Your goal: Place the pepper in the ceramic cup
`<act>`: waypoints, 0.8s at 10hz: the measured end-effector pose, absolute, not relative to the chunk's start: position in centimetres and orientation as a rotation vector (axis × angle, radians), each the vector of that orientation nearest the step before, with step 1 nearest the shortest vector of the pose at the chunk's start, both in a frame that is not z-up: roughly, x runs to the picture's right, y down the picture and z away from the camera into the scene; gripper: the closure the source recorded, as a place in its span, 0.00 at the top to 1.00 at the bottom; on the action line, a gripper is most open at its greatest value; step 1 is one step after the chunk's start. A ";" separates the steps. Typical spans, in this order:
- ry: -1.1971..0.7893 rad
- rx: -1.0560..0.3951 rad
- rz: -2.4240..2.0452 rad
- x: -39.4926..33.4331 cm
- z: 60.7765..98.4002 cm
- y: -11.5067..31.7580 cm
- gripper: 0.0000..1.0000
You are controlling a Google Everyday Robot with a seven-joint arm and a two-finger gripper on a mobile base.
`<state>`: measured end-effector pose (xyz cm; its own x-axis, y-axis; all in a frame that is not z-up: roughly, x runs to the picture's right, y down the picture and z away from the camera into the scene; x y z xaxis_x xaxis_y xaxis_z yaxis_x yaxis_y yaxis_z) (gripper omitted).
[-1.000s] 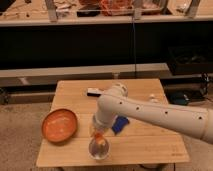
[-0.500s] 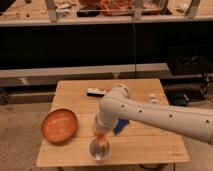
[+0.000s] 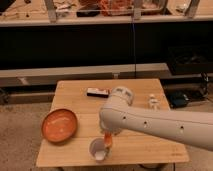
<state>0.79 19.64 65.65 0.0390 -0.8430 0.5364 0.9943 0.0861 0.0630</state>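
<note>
The ceramic cup (image 3: 98, 149) is a small whitish-grey cylinder standing near the front edge of the wooden table (image 3: 150, 145). The orange-red part just above the cup's right rim is my gripper's own. The gripper sits at the end of my white arm (image 3: 150, 122), which reaches in from the right and hides most of the gripper. The gripper's lower tip is just above the cup's mouth.
An orange plate (image 3: 59, 125) lies at the table's left. A dark flat box (image 3: 97, 92) lies at the back. A small clear bottle (image 3: 152, 102) stands at the right back. Shelves run behind the table.
The arm has moved slightly, and the gripper is now a little to the right, over the cup's right rim.
</note>
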 end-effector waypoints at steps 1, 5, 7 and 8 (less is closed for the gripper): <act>-0.500 -0.370 -1.466 0.4 65.5 19.6 0.00; -0.472 -0.354 -1.469 -0.5 64.1 19.2 0.30; -0.454 -0.352 -1.464 -1.1 63.3 19.1 0.52; -0.455 -0.352 -1.467 -1.5 63.1 19.2 0.60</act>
